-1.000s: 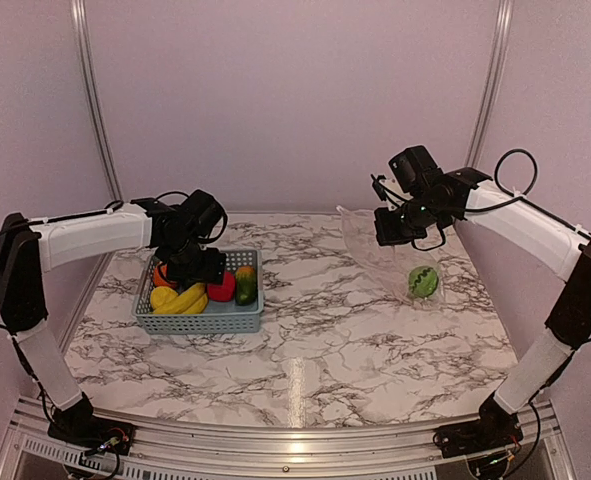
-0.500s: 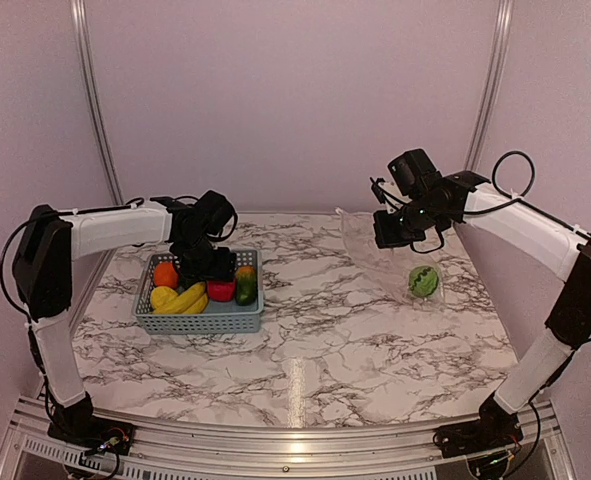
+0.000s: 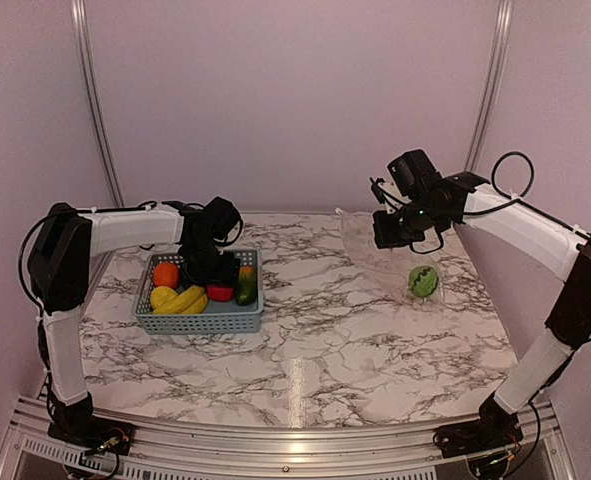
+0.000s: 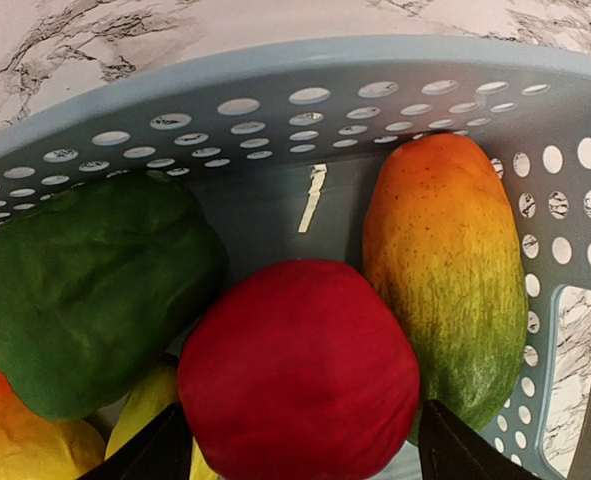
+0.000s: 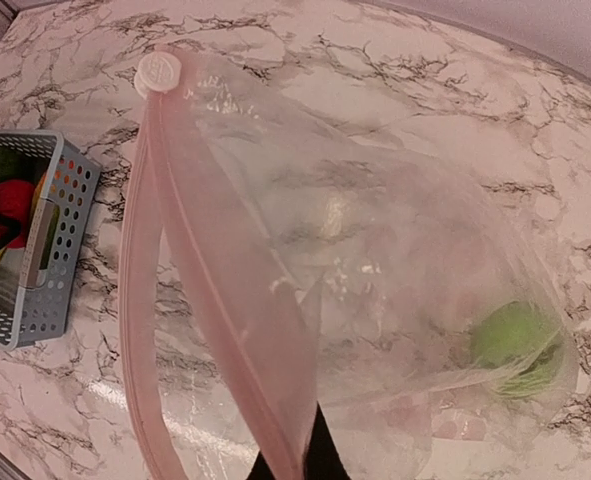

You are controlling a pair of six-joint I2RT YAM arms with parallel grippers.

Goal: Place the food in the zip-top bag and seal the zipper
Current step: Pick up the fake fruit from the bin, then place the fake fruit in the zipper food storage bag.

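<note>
From above, the clear crinkly plastic zip-top bag (image 3: 370,250) is held up by the right end effector (image 3: 390,235). Left wrist: the round red toy apple (image 4: 300,370) is straddled by the wide-spread left end effector (image 4: 300,455) inside the grey-blue perforated basket (image 4: 275,120). Right wrist: the pinkish zipper strip (image 5: 135,300) is pinched tight.

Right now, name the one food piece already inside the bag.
The green melon: it alone lies inside the zip-top bag; the others sit in the basket.

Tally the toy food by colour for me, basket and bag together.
Green: 2, pepper and melon (inside the zip-top bag)
Yellow: 2, banana and lemon
Orange: 1, orange
Red: 1, apple
Green-orange: 1, mango
Total: 7
</note>
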